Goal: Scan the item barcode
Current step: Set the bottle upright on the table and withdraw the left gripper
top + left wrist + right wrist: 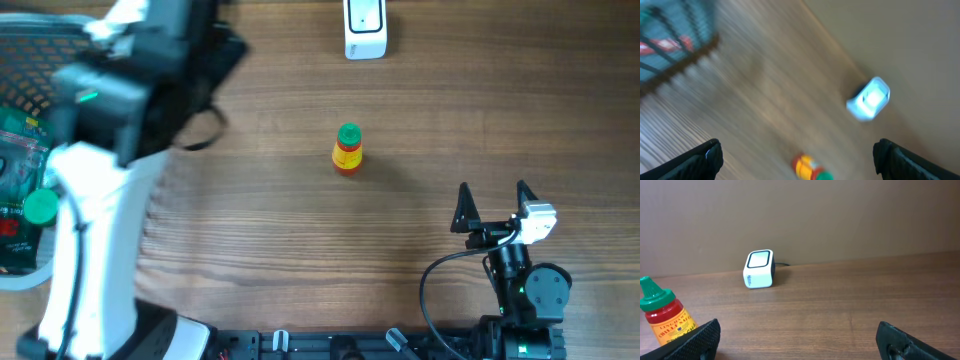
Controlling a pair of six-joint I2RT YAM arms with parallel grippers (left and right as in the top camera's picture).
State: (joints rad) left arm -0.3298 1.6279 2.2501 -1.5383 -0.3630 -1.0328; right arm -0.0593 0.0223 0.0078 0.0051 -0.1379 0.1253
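A small red and yellow sauce bottle (347,148) with a green cap stands upright in the middle of the wooden table. The white barcode scanner (365,28) sits at the far edge, just beyond it. My left gripper (797,150) hangs open above the table; its blurred view shows the bottle (809,168) low between the fingers and the scanner (869,98) further off. My right gripper (493,203) rests open near the front right, holding nothing. In the right wrist view the bottle (665,314) is at the left edge and the scanner (759,269) stands by the back wall.
A grey wire basket (30,50) stands at the far left. In it lie green and red packets (15,170) and a green cap (40,207). The left arm (100,190) reaches over the table's left side.
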